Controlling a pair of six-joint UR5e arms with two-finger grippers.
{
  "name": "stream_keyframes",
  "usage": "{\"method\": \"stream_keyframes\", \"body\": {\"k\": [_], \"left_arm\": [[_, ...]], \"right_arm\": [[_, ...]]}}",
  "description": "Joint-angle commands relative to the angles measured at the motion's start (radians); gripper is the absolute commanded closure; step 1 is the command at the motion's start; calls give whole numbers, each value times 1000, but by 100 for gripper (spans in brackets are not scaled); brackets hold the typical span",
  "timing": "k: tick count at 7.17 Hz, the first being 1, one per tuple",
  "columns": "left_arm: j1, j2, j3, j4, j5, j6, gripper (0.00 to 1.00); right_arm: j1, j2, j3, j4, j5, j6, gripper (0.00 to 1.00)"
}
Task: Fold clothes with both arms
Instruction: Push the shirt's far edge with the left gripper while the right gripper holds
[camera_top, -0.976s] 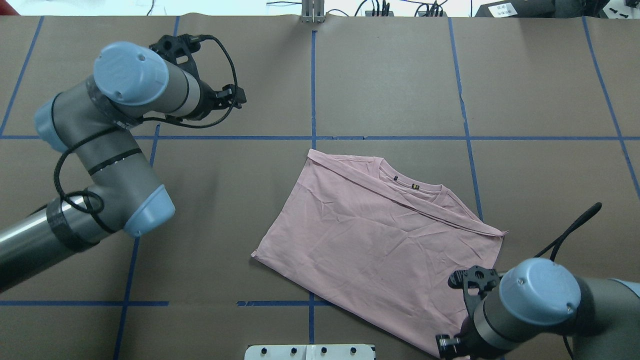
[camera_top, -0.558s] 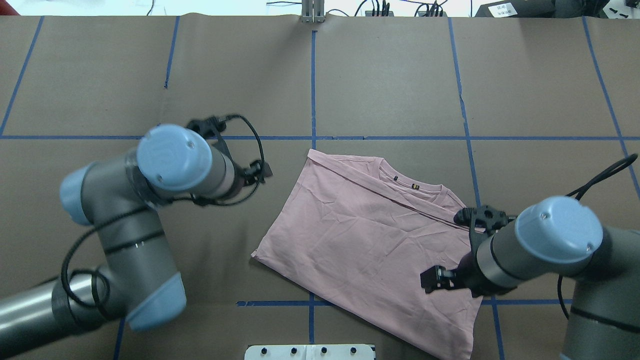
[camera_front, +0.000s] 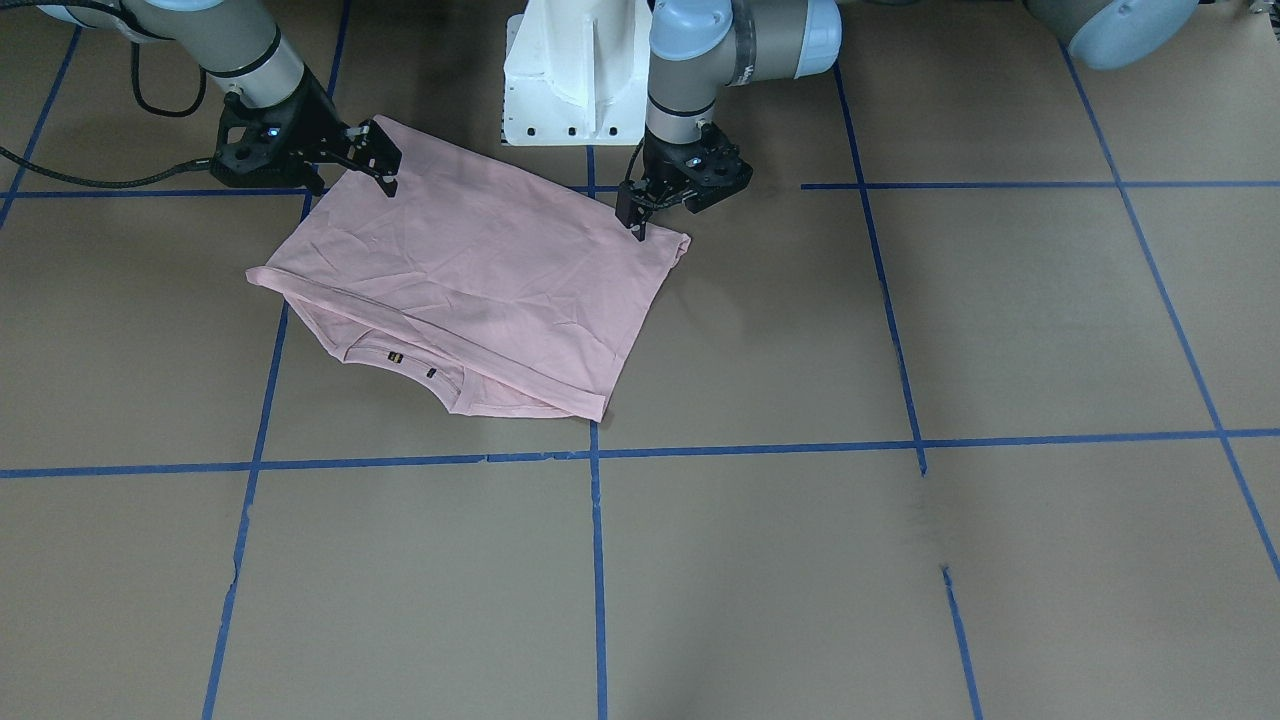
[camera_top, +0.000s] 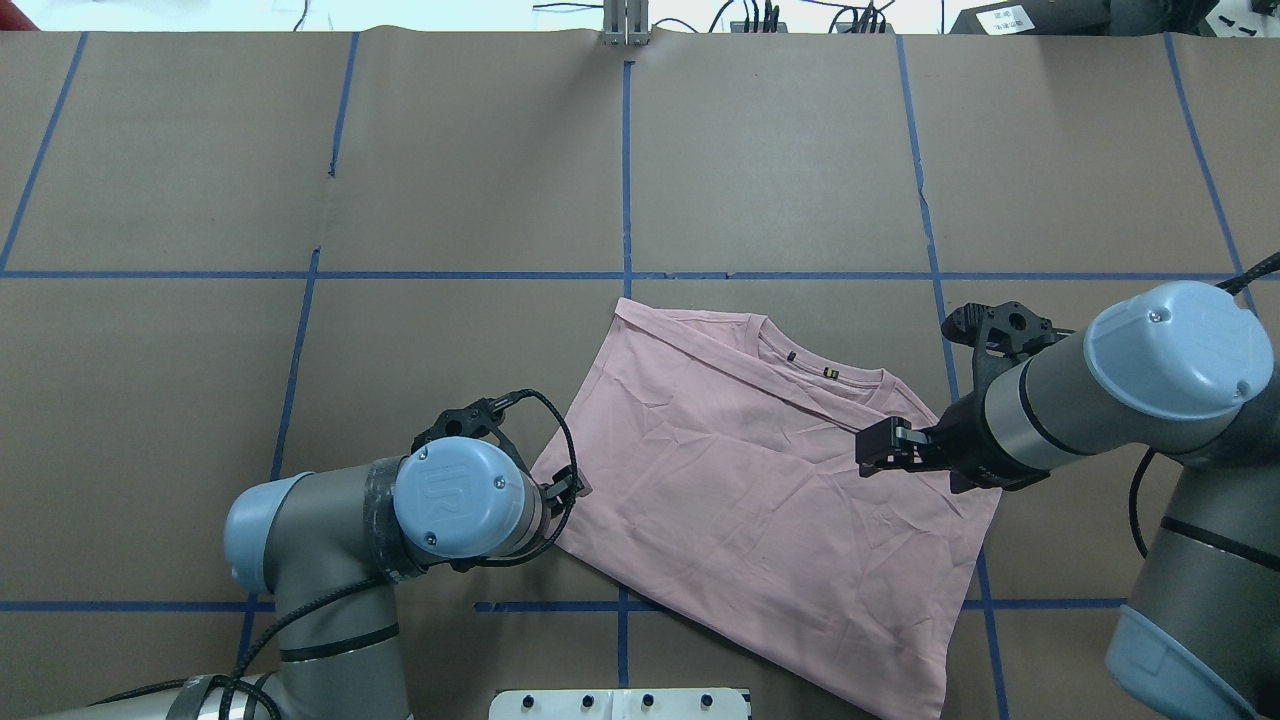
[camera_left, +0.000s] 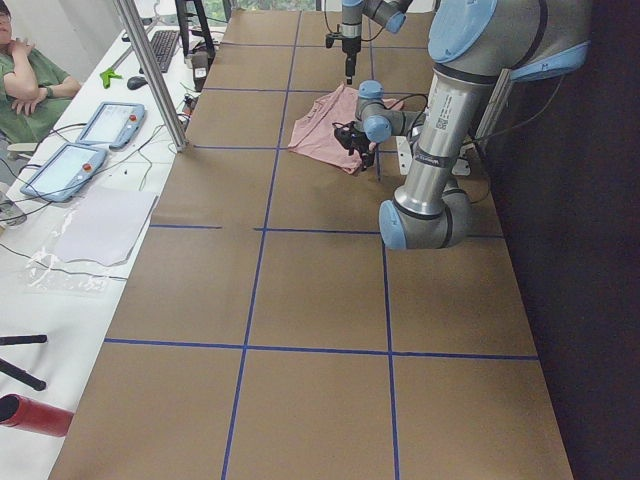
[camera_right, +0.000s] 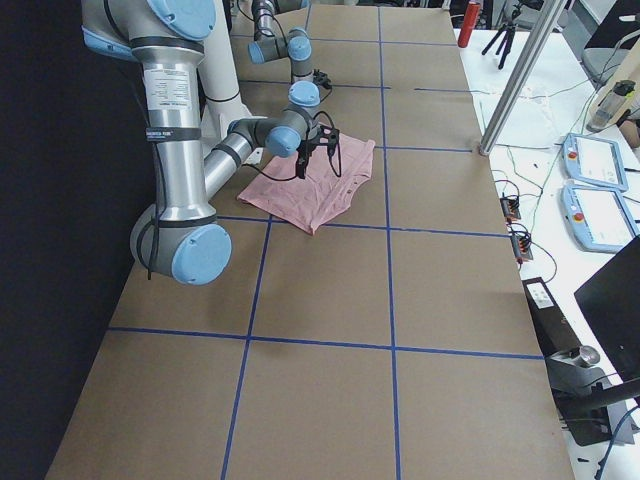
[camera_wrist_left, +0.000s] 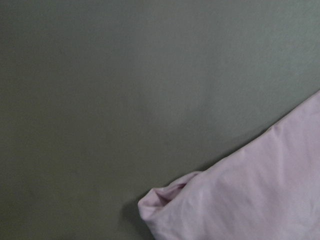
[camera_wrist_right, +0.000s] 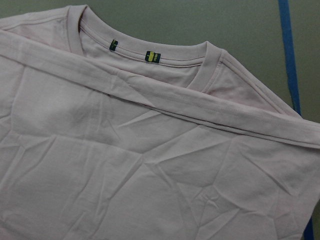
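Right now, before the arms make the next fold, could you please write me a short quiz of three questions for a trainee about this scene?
1. True or false: the pink T-shirt lies fully spread out, with both sleeves showing.
2. Where is the left gripper? A) over the shirt's middle; B) at the shirt's corner on the robot's left; C) far from the shirt.
3. How many small labels show inside the collar?
Key: 1 false, it is already folded over; 2 B; 3 two.
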Motion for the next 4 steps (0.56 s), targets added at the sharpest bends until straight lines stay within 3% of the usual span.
{"method": "stream_keyframes", "body": {"k": [1, 3, 4], "left_arm": [[-1, -1, 13, 0, 30, -5, 8], [-2, 1, 27, -1, 35, -3, 22], [-2, 4, 29, -1, 35, -2, 34]], "right_arm": [[5, 5, 1, 0, 1, -1, 0], [5, 7, 1, 0, 1, -1, 0], [5, 7, 1, 0, 3, -1, 0]]}}
